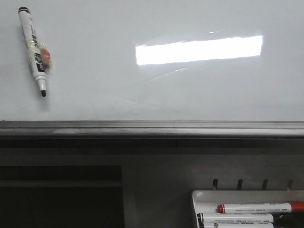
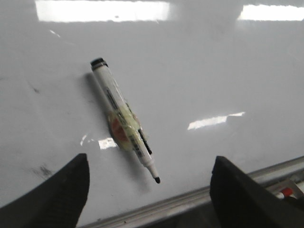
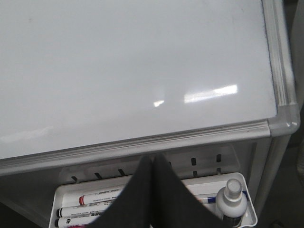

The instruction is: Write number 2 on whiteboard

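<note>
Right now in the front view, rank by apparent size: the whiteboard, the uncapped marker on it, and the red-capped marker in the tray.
1. whiteboard, largest by far.
2-3. uncapped marker and red-capped marker: similar length, the latter cut off, so unranked.

You have the whiteboard (image 1: 156,95) filling the upper half of the front view: a large glossy white board with a grey metal rim (image 1: 152,127) along its lower edge. A bright rectangular light reflection sits toward 1 o'clock from the board's centre. Its writing surface shows no drawn stroke; in the left wrist view (image 2: 199,85) you can make out only a few faint dark smudges near the lower area. In the right wrist view the board (image 3: 133,71) ends in a rounded grey corner piece, and the surface there looks clean and shiny.
</note>
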